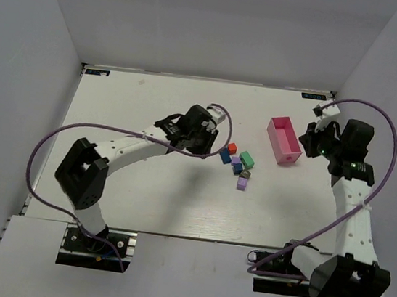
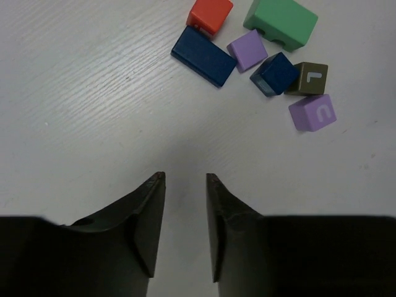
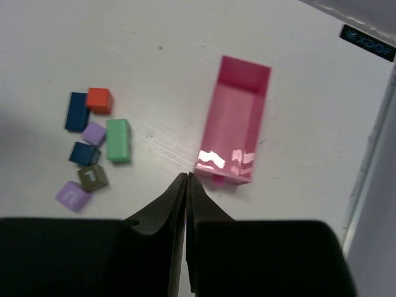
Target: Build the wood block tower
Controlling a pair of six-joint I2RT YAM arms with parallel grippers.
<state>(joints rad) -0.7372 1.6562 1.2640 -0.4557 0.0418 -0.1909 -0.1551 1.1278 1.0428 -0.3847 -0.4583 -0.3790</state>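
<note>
Table [image 2: 74, 93]: bare wood straight ahead of the left claw [image 2: 185, 178], nothing stacked yet, so likely at the very start of the build.

Pink tray [image 3: 232, 124]: just ahead of the right claw [image 3: 187, 175] and slightly to its right, long side running away from it. Likely to be cleared if that claw swings left towards the blocks without dropping first.

Left claw: tips a narrow gap apart, nothing between them. Probably too narrow for any block, so likely to push rather than grasp unless widened first.

Right claw: tips pressed together, empty.

Blocks: loose cluster ahead and to the right of the left claw, ahead and well to the left of the right claw, all lying flat.

Green block [image 2: 281, 21]: biggest, at the far edge of the cluster; long axis pointing roughly straight away from the right claw, crosswise to the left claw. Best suited as a base, seemingly.

Long blue block [image 2: 203, 55]: nearest the left claw's centre line; long axis slanting from far-left to near-right, touching the red block [image 2: 210, 13] at its far end. Needs the wrist turned to match, otherwise a corner grip and a twist.

Small cubes packed close: lilac [image 2: 247, 49], dark blue [image 2: 275, 73], olive [image 2: 311, 78], purple [image 2: 312, 112]. Little finger room between them; could scatter neighbours when reaching in.
</note>
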